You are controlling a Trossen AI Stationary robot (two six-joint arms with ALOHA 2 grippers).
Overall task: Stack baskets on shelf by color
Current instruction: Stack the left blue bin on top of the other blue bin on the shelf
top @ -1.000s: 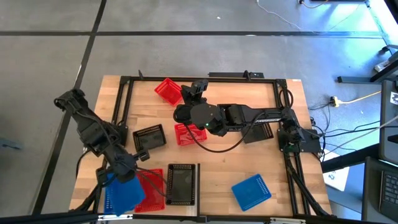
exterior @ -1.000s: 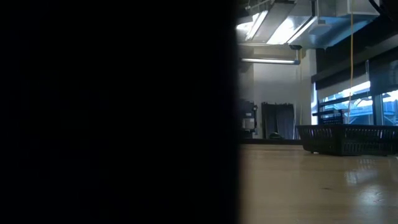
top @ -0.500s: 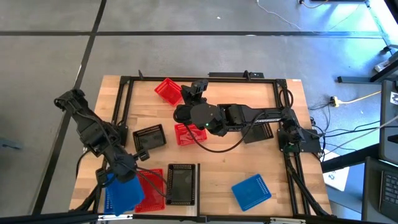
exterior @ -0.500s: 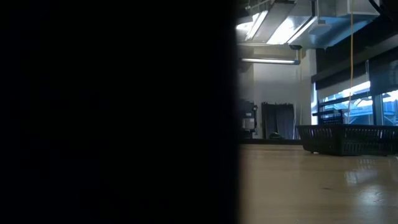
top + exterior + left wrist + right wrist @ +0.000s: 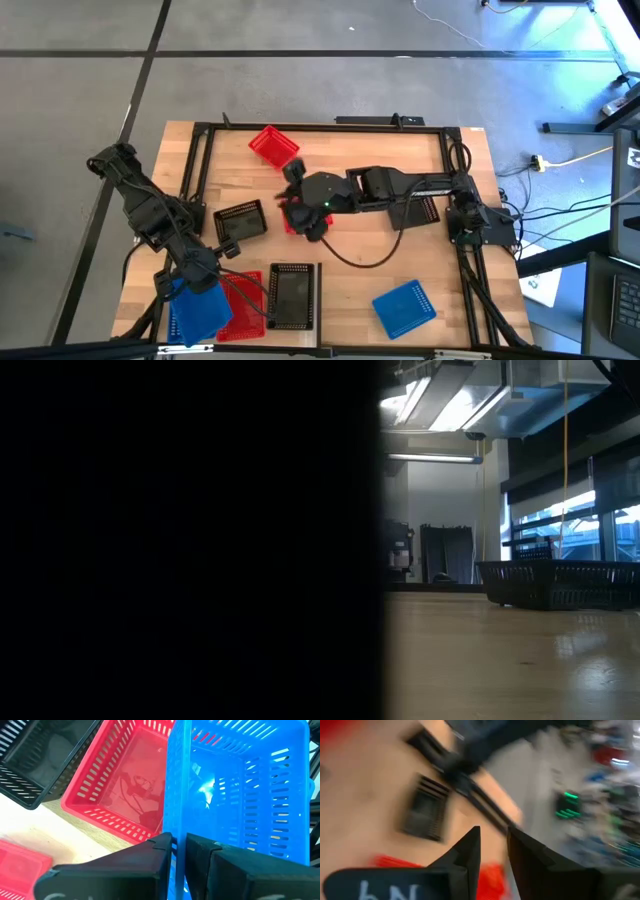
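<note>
Left gripper (image 5: pixel 179 851) pinching the wall of a blue basket (image 5: pixel 240 795) beside a red basket (image 5: pixel 122 780) at the table's near left corner, overhead view alone showing right gripper (image 5: pixel 297 205) over a mid-table red basket (image 5: pixel 292 222), its wrist view blurred, fingers narrowly apart, low view half blacked out

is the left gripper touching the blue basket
Touching. In the left wrist view, the left gripper has its two fingers closed on the left wall of the blue basket, pinching it.
</note>
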